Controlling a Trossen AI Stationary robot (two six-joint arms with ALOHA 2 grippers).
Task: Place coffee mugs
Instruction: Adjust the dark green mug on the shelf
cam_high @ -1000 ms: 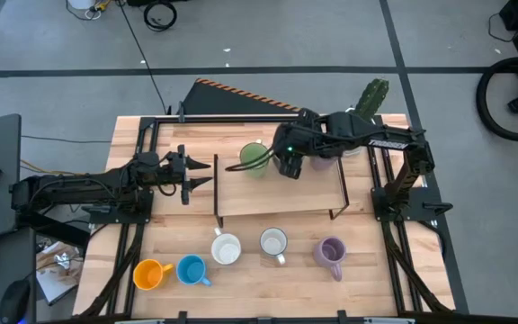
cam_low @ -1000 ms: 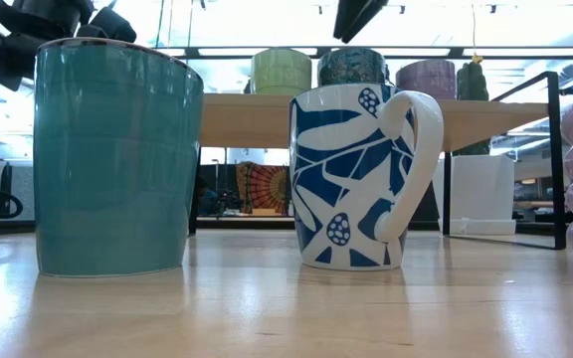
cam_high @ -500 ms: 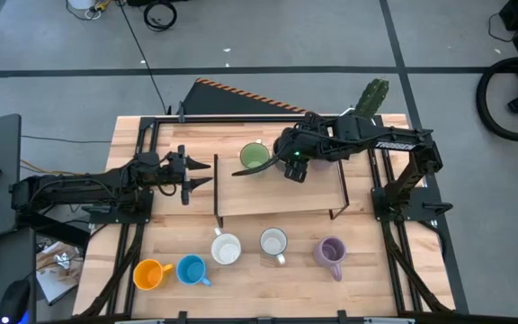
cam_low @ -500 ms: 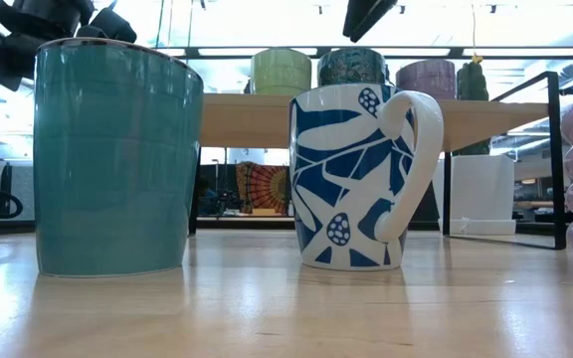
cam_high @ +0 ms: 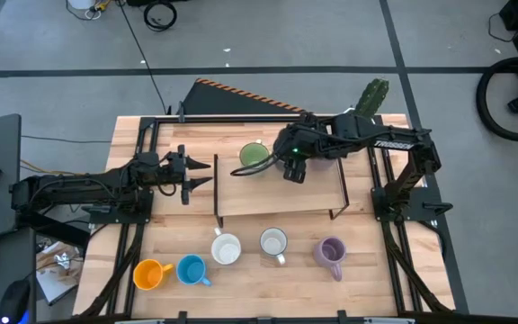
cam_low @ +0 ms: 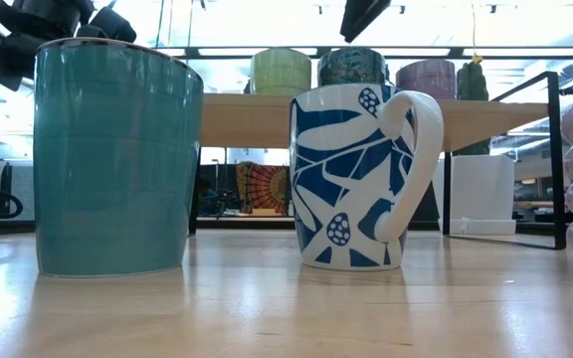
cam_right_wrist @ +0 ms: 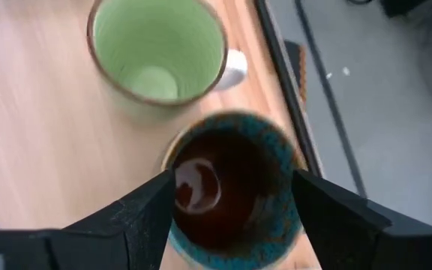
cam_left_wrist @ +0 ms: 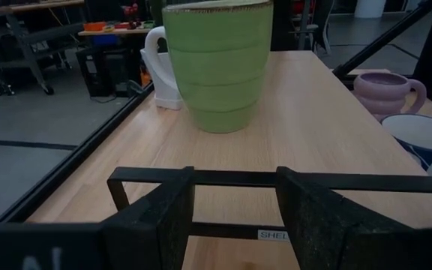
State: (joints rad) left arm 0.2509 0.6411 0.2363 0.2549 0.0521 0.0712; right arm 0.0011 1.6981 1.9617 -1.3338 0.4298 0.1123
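A wooden shelf (cam_high: 277, 200) carries a green mug (cam_high: 254, 155), a dark mug with a teal rim (cam_low: 351, 67) and a lavender mug (cam_low: 426, 78), all upright on their bases. My right gripper (cam_high: 291, 170) hovers open above the dark mug (cam_right_wrist: 231, 217), one finger on either side of the rim and clear of it. My left gripper (cam_high: 207, 171) waits open at the shelf's left end, pointing at the green mug (cam_left_wrist: 216, 64). Two white mugs (cam_high: 226, 249) (cam_high: 273, 241), a lavender one (cam_high: 331, 253), an orange one (cam_high: 149, 273) and a blue one (cam_high: 190, 269) stand near the table's near edge.
The shelf's black metal frame (cam_left_wrist: 201, 178) crosses just ahead of my left fingers. A white pot with a green cactus (cam_high: 369, 99) stands at the table's far right, behind the shelf. Bare wood lies between the shelf and the near row of mugs.
My right gripper has shifted a little toward the table's right edge and partly back again, staying open above the dark mug. The mugs have kept their places.
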